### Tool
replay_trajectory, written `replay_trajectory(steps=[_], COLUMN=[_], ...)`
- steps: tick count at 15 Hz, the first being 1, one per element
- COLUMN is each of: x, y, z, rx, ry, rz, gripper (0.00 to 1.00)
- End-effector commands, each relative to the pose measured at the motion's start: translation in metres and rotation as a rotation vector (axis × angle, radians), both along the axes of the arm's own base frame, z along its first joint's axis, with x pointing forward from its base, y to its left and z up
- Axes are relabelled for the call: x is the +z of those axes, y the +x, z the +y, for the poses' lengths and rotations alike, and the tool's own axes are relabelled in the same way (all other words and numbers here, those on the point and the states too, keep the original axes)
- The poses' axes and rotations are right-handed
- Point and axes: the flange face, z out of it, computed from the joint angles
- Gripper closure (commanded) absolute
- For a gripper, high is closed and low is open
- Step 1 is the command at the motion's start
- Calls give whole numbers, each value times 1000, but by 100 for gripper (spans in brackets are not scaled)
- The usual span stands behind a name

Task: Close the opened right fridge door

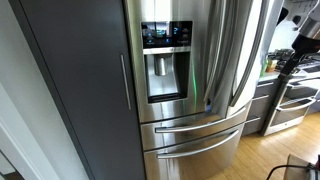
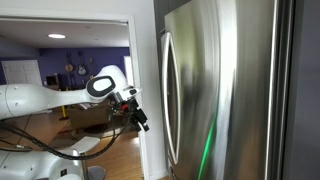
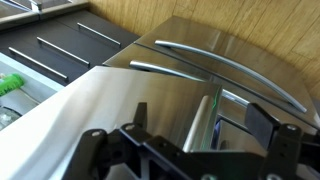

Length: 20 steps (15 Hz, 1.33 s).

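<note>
Approach looks like the step in hand: the push itself does not seem to have begun. In an exterior view the right fridge door [image 1: 228, 50] stands swung out from the cabinet, beside the dispenser door [image 1: 165, 60] and above the steel drawers [image 1: 195, 135]. In an exterior view the claw [image 2: 137, 113] hangs in the air just short of the door's long curved handle [image 2: 168, 100], apart from the brushed steel panel [image 2: 225, 80], with the Panda arm [image 2: 50, 100] reaching in from the room side.

The wrist view shows the claw [image 3: 180, 148] with its fingers [image 3: 92, 150] spread wide and nothing between them, so it holds nothing. Steel fills the picture ahead of it, and curved bar handles [image 3: 230, 65] cross the far part.

By my reading, the next move calls for bringing the claw flat against the outer face of the panel, away from the hinge, then pressing steadily along the door's arc until it seats. A grip on the handle seems unnecessary, and a glancing contact on smooth steel might slip.
</note>
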Motion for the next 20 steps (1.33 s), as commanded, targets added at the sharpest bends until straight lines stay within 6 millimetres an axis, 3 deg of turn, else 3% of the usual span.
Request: replay_trajectory(steps=[1,6,14,16,17,20], x=[0,27,65,72,69,71], y=[0,1,-4,-6,-5,-8], z=[0,-19,-81,-97,-87,-95], rx=[0,178,418,341,352,339], ry=[0,-121,-126,-111,-133,-121], rz=[2,-129,-429,-512,-460,-497], gripper=[0,0,0,0,0,0])
